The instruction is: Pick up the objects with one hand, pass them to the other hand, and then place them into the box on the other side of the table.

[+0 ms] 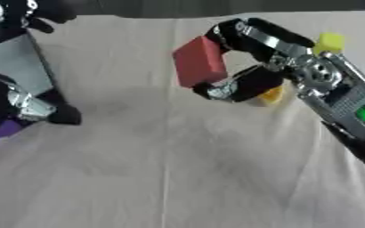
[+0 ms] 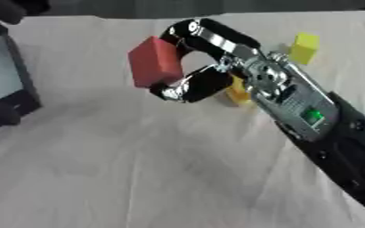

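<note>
The right hand (image 2: 216,58) is built of black fingers (image 2: 197,87) with polished silver links along their backs, and a black tip is seen on the lower finger. Behind it, toward 4 o'clock, a silver-grey metal wrist block (image 2: 283,95) is mounted, with round machined joints and small screws set in its face. A small green light (image 2: 314,116) is lit on a grey panel of that block. Further toward 5 o'clock the forearm (image 2: 349,151) is cased in black. At 9 o'clock in the left eye view the left hand (image 1: 26,107) is shown, black with a ribbed silver joint.
</note>
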Controlling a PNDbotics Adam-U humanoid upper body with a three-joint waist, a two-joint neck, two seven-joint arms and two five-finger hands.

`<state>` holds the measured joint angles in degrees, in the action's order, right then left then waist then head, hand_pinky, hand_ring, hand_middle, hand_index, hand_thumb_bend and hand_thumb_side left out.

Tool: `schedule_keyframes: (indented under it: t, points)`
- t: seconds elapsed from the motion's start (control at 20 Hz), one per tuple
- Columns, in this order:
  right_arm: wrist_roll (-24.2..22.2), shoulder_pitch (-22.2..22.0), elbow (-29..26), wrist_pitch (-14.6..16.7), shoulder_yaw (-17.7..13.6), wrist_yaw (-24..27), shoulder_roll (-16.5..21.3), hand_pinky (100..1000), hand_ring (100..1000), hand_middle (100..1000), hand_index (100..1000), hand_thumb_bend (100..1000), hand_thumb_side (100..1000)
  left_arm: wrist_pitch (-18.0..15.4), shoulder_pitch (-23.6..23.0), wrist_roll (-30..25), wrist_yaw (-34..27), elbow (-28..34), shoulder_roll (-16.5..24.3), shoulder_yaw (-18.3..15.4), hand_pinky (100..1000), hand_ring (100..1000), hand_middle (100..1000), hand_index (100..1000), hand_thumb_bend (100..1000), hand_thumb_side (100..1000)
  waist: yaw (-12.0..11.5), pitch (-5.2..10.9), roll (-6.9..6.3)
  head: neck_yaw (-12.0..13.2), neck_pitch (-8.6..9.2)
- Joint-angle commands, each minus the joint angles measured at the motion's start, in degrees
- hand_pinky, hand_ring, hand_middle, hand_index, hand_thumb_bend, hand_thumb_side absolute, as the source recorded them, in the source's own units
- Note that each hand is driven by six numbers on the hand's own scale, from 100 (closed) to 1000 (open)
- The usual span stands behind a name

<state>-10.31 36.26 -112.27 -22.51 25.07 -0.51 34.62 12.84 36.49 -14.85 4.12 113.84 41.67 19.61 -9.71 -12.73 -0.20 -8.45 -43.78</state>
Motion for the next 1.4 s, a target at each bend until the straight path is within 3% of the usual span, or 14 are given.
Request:
schedule_keyframes:
  t: [0.05, 0.6, 1.4]
  points:
    - [0.31, 1.45, -1.02, -0.68, 0.34, -1.25, -0.38, 798, 565, 527, 573, 395, 100, 1.26, 1.7, 0.21, 0.0, 0.75, -0.32, 0.42, 822, 841, 811, 823, 917, 463, -0.12, 1.98, -0.65, 0.23, -0.33]
    - [0.02, 3.29, 1.88, -3.17, 2.03, -7.14, -3.78, 802, 579, 540, 575, 395, 100, 3.8, 5.12, -2.52, 1.34, 0.75, -2.76, 2.79, 825, 842, 812, 820, 900, 455, -0.35, 2.29, -0.97, 0.17, -0.33]
    - [1.96, 5.68, 4.44, -3.93, 3.62, -13.34, -8.8, 802, 581, 542, 577, 407, 100, 7.64, 7.93, -5.09, 4.78, -0.22, -5.83, 5.31, 824, 839, 810, 810, 873, 447, -0.75, 2.69, -1.07, 1.08, -0.33]
